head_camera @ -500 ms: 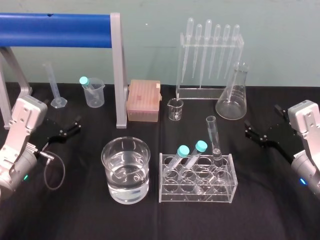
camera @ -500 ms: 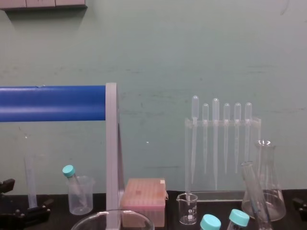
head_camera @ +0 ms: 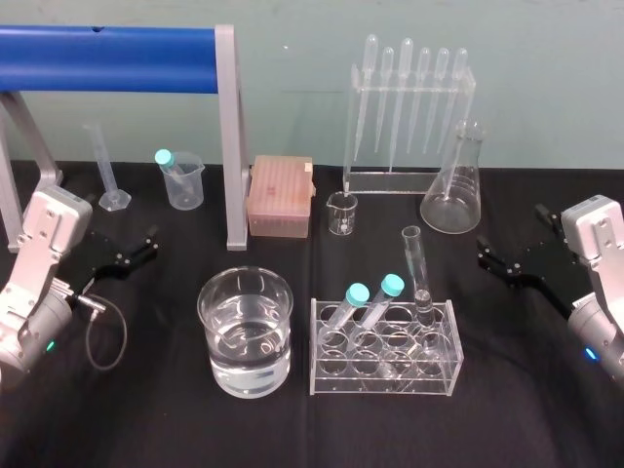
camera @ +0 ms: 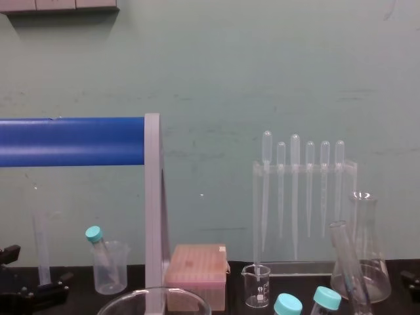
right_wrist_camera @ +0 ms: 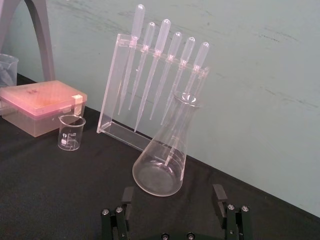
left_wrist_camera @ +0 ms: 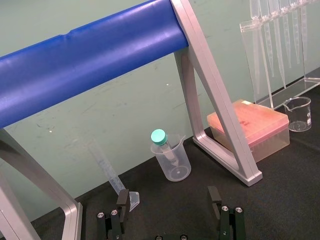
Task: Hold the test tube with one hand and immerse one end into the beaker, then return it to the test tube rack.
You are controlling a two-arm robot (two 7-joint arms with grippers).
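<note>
Seeing a slim clear tube [head_camera: 419, 268], uncapped, flared rim, leaning in the rack [head_camera: 385, 378]. Left gripper [head_camera: 141, 246] and right gripper [head_camera: 487, 255] both spread wide, parked aside.

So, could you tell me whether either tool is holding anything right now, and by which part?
Nothing is held. The left tool and the right tool are both open and empty; the test tube stands in the rack.

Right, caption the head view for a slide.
Test tube in its rack beside the part-filled beaker; left gripper and right gripper open at the sides.
</note>
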